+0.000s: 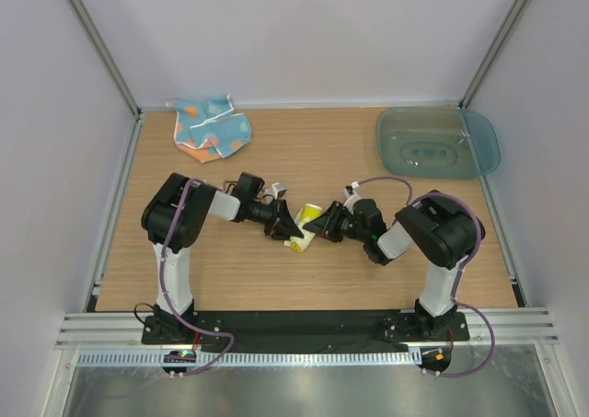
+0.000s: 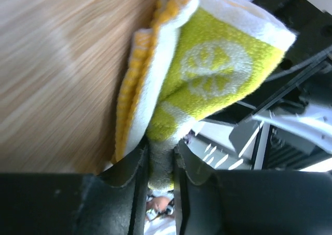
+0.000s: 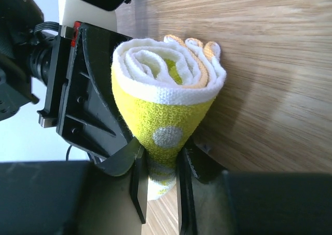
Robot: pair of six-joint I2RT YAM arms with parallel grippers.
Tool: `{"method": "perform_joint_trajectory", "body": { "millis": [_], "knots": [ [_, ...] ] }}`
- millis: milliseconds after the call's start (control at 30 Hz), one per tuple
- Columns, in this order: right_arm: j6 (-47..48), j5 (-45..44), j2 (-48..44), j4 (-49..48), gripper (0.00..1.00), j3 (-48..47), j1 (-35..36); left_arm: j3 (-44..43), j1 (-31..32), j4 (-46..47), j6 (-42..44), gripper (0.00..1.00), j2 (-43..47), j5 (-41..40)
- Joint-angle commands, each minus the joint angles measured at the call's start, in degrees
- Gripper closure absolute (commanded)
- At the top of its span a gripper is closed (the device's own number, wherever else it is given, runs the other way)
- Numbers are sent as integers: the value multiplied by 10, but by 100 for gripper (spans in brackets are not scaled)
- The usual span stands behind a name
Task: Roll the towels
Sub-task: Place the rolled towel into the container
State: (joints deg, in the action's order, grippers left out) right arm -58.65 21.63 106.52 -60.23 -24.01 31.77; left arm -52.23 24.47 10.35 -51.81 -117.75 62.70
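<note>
The rolled yellow towel sits at the middle of the worktop between the two arms. The left fingers are narrowed tight on the middle of it and the right fingers are clamped right beside them. Well beyond the yellow towel to its left lies a crumpled blue and orange towel, and well beyond it to the right lies a teal tray
</note>
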Motion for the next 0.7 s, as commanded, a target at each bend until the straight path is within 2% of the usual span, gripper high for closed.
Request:
{"method": "perform_joint_trajectory", "body": {
  "millis": [0, 67, 100, 267, 367, 400, 467, 533, 600, 667],
  "knots": [
    [42, -37, -40, 102, 91, -29, 2, 31, -7, -156, 7, 76, 17, -150],
    [86, -17, -76, 163, 92, -70, -2, 33, -8, -182, 24, 72, 75, -174],
    [110, -4, -84, 231, 92, -88, -4, 34, -7, -203, 41, 71, 98, -203],
    [240, 76, -122, 430, 94, -226, -43, 48, -7, -253, 73, 65, 228, -272],
    [333, 99, -146, 602, 96, -307, -78, 70, -5, -263, 83, 64, 288, -310],
    [380, 104, -151, 646, 98, -328, -87, 76, -4, -263, 86, 63, 301, -319],
    [406, 108, -156, 722, 99, -386, -120, 101, -1, -259, 88, 63, 336, -348],
    [415, 128, -160, 733, 99, -418, -145, 121, 3, -251, 88, 63, 351, -368],
    [456, 126, -149, 820, 99, -462, -175, 148, 8, -237, 88, 64, 366, -375],
    [521, 133, -111, 932, 99, -558, -201, 165, 20, -227, 91, 66, 373, -390]
  ]
}}
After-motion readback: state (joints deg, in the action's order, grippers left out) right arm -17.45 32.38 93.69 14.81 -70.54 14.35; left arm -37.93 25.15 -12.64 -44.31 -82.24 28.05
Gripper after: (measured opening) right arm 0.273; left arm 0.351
